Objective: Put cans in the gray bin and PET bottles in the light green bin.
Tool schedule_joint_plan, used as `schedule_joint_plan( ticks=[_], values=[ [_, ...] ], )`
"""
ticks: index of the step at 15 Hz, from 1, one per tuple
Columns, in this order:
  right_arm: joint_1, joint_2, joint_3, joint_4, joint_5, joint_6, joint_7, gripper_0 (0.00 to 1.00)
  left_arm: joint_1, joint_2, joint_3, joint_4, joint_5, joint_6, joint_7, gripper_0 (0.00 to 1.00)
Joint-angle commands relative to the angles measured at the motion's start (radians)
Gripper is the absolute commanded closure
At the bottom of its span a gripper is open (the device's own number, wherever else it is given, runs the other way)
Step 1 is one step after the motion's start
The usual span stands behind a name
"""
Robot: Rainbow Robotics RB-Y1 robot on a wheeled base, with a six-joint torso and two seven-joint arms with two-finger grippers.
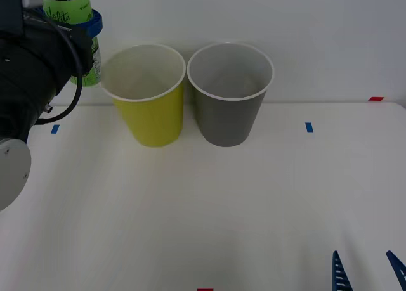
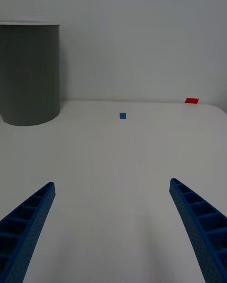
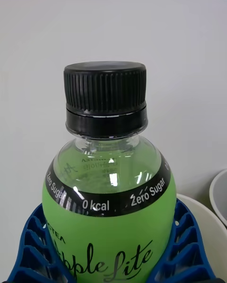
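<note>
Left gripper clamped on PET bottle, raised beside light green bin. Risk: overshoot drops it into touching gray bin (rims adjacent). Right gripper parked, fingers apart.

- My left gripper clamps the PET bottle raised beside the light green bin.
- The gray bin touches it.
- My right gripper is spread low.

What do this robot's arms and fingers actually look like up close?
The left arm is bulky and black, with a round white joint cap and a black cable looping over it. Both grippers' fingers are bright blue, ribbed in an open lattice, and taper toward the tips.
</note>
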Motion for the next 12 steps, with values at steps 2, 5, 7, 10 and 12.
schedule_joint_plan(
  ticks=[2, 5, 7, 10, 12],
  values=[
    [0.000, 0.000, 0.000, 0.000, 0.000, 0.000, 0.000, 0.17, -0.091, 0.001, -0.060, 0.098, -0.081, -0.009, 0.119, 1.00],
    [0.000, 0.000, 0.000, 0.000, 0.000, 0.000, 0.000, 0.17, -0.137, 0.012, -0.108, 0.201, -0.131, -0.062, 0.202, 1.00],
    [0.000, 0.000, 0.000, 0.000, 0.000, 0.000, 0.000, 0.17, -0.162, 0.010, -0.120, 0.263, -0.129, -0.108, 0.207, 1.00],
    [0.000, 0.000, 0.000, 0.000, 0.000, 0.000, 0.000, 0.17, -0.200, 0.010, -0.137, 0.349, -0.123, -0.165, 0.218, 1.00],
    [0.000, 0.000, 0.000, 0.000, 0.000, 0.000, 0.000, 0.16, -0.208, 0.004, -0.148, 0.391, -0.117, -0.199, 0.224, 1.00]
  ],
)
